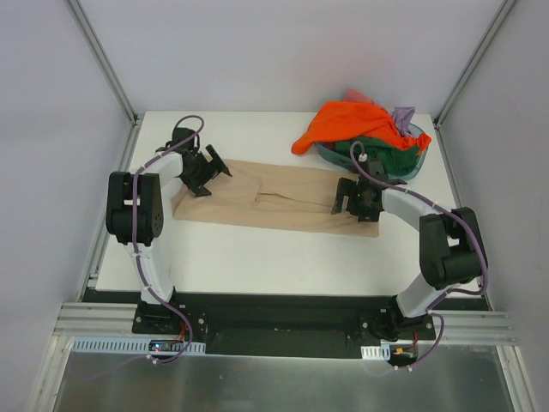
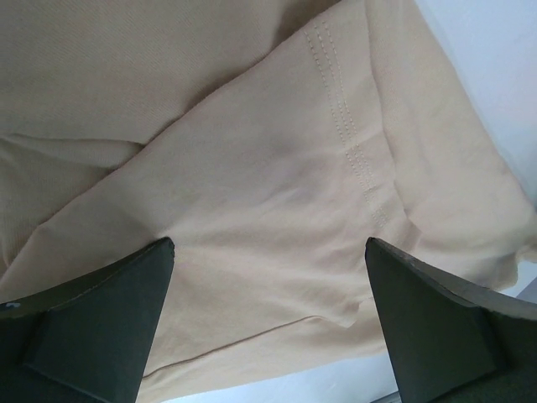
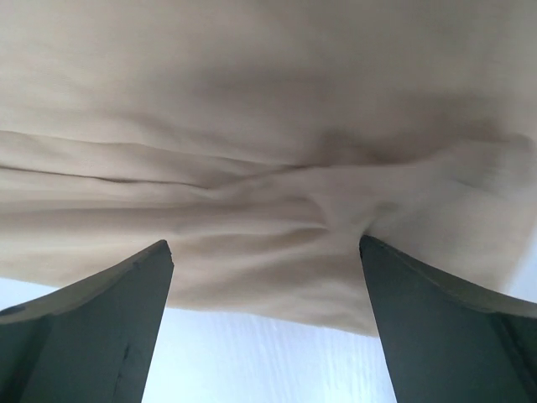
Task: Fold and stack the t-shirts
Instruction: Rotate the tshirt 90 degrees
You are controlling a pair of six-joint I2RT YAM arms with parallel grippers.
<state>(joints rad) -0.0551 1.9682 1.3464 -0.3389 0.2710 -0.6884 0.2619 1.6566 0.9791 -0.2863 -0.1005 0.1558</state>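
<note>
Tan t-shirt (image 1: 274, 202): we see it spread long across the middle of the table (image 1: 283, 257), with one gripper over each end.
Left gripper (image 1: 206, 170): released, jaws wide over the shirt's left end, with nothing pinched.
Right gripper (image 1: 343, 197): released as well, jaws wide over the shirt's right end near its front edge.
Left fingers (image 2: 101, 327): both tips frame a folded flap with a double stitched hem; we cannot tell whether they touch the cloth.
Right fingers (image 3: 92, 327): soft creases gather toward the right-hand tip, and the view is blurred, so we cannot tell whether it touches.
Cut off: each wrist view shows only a patch of tan cloth and a strip of white table.
Hard to make out: from above, the arms cover both shirt ends, and neck and sleeves are not clear to us.
Orange t-shirt (image 1: 347, 124): heaped on top at the far right corner, draping over the basin's left side.
Dark green t-shirt (image 1: 382, 154): under the orange one, mostly covered.
Lilac t-shirt (image 1: 403, 114): only a corner shows behind.
Pinkish red t-shirt (image 1: 356, 94): a sliver at the back.
Teal basin (image 1: 420, 159): its front and right side are visible, close to the right arm's wrist.
</note>
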